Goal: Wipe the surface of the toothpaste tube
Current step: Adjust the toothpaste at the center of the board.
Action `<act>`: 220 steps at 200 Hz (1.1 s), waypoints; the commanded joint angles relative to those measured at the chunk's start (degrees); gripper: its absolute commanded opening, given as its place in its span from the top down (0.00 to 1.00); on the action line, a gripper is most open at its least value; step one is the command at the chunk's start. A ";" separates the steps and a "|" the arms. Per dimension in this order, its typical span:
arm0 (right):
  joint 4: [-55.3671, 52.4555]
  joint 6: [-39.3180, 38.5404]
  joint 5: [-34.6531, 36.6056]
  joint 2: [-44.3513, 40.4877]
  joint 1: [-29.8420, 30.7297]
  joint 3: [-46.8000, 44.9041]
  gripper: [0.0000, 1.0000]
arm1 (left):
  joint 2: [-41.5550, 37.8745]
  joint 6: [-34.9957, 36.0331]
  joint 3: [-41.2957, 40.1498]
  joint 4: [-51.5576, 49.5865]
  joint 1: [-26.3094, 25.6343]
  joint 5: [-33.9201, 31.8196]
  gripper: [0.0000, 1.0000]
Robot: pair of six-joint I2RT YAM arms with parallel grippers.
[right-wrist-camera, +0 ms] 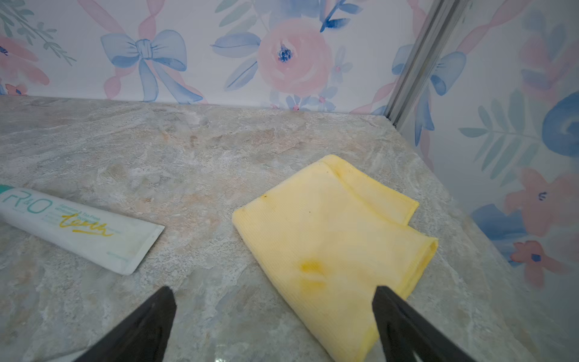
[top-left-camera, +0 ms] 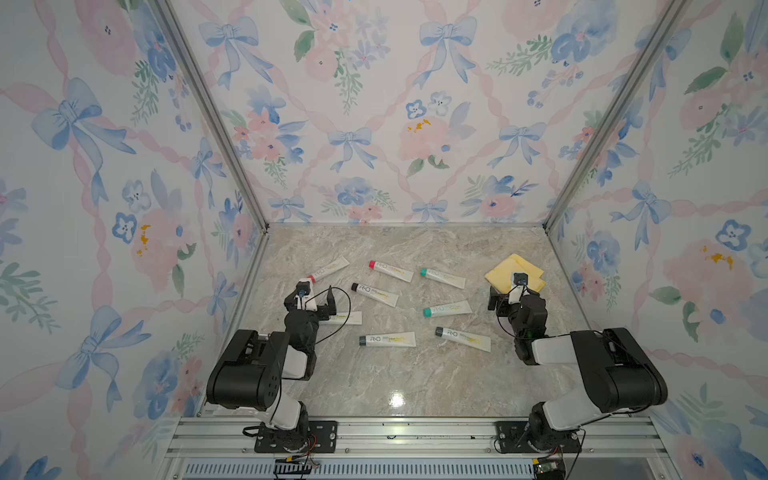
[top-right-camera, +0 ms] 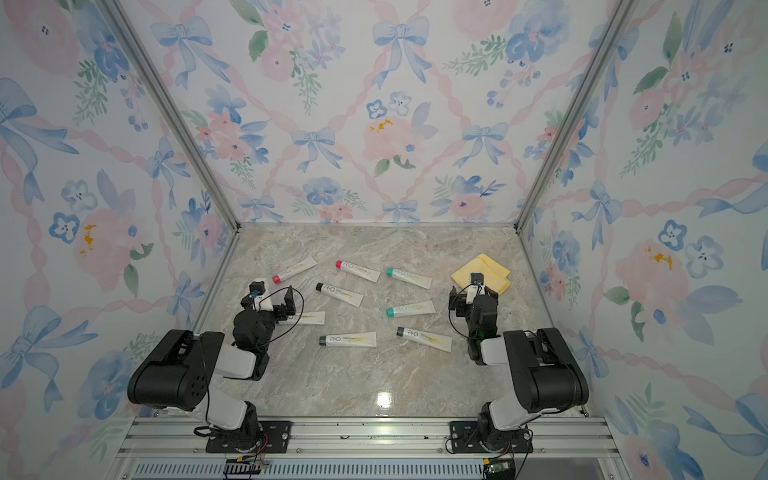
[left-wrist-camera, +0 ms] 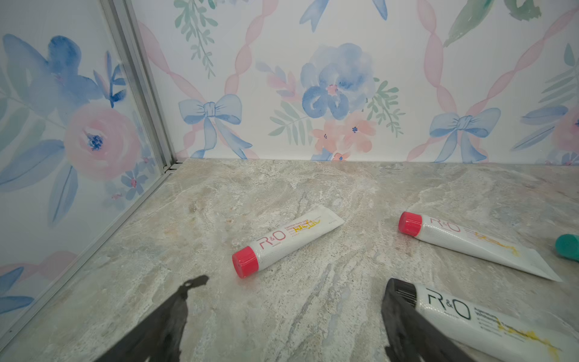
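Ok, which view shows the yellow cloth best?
The right wrist view: the yellow cloth lies close and large, its folds and a darker stain clear. In both top views it is small, partly behind the right arm. The left wrist view misses it.

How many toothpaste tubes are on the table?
8 tubes: three in the far row, two in the middle, two nearer, one half hidden under the left arm.

The marble-patterned surface (top-left-camera: 395,374) carries eight white toothpaste tubes (top-left-camera: 387,339) lying flat and apart across its middle and left. Two red-capped tubes (top-left-camera: 390,271) lie farthest, two teal-capped tubes (top-left-camera: 443,278) sit right of centre, and the others lie nearer. A folded yellow cloth (top-left-camera: 505,272) lies at the far right.
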 commanded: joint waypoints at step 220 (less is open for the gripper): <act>-12.30 -3.16 23.44 -14.73 10.35 4.11 0.01 | -21.07 -6.53 3.23 -20.06 -5.74 -24.60 0.02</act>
